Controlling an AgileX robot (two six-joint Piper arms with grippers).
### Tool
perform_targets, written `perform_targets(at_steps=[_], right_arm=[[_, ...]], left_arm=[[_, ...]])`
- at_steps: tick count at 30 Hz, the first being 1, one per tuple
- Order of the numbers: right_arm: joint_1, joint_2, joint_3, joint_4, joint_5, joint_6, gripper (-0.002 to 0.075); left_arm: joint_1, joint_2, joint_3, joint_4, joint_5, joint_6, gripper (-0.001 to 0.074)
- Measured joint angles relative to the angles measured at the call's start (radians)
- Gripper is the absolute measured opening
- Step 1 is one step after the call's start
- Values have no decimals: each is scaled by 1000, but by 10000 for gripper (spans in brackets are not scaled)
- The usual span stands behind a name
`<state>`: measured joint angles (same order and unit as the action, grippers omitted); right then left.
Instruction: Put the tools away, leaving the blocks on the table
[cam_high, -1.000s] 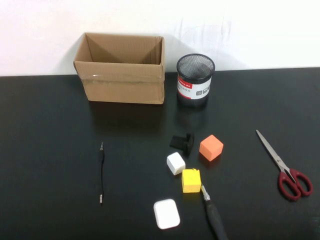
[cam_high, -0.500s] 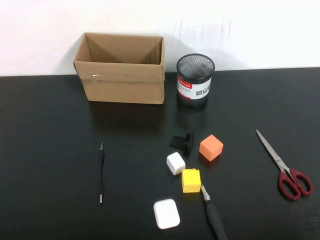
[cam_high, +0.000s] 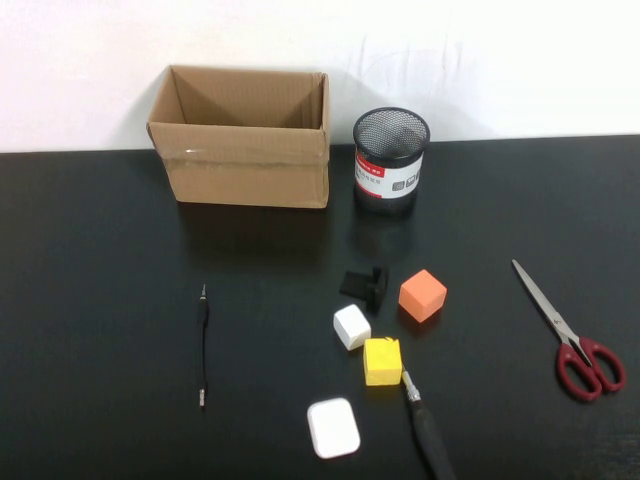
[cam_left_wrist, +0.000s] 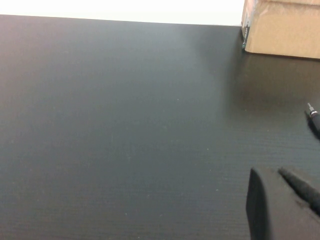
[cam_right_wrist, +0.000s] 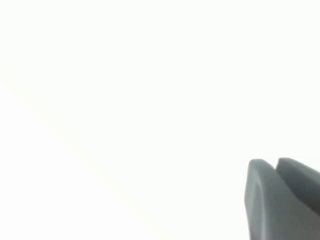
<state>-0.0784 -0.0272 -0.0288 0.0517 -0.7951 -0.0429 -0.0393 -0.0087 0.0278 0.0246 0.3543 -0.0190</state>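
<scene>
On the black table (cam_high: 100, 300) lie red-handled scissors (cam_high: 575, 340) at the right, a thick black-handled screwdriver (cam_high: 428, 430) at the front and a thin black cable (cam_high: 203, 345) at the left. The thin cable's tip also shows in the left wrist view (cam_left_wrist: 314, 117). The orange cube (cam_high: 422, 294), white cube (cam_high: 351, 326) and yellow cube (cam_high: 382, 361) sit mid-table. Neither arm shows in the high view. My left gripper (cam_left_wrist: 270, 172) is shut and empty, low over bare table left of the thin cable. My right gripper (cam_right_wrist: 275, 162) is shut and empty against a plain white background.
An open cardboard box (cam_high: 245, 165) stands at the back, and also shows in the left wrist view (cam_left_wrist: 282, 27). A black mesh pen cup (cam_high: 390, 160) stands to its right. A small black clip-like part (cam_high: 365, 284) and a white rounded case (cam_high: 333, 427) lie among the cubes.
</scene>
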Motion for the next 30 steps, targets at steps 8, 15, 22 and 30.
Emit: perform_targets(at_steps=[8, 15, 22, 30], right_arm=[[0, 54, -305, 66, 500, 95, -8], [0, 341, -579, 118, 1150, 152, -8], [0, 597, -605, 190, 1255, 43, -8], [2, 810, -623, 275, 1407, -99, -8]], left_arm=[[0, 0, 0, 0, 0, 0, -4], [0, 0, 0, 0, 0, 0, -4], [0, 0, 0, 0, 0, 2, -4], [0, 0, 0, 0, 0, 2, -4]])
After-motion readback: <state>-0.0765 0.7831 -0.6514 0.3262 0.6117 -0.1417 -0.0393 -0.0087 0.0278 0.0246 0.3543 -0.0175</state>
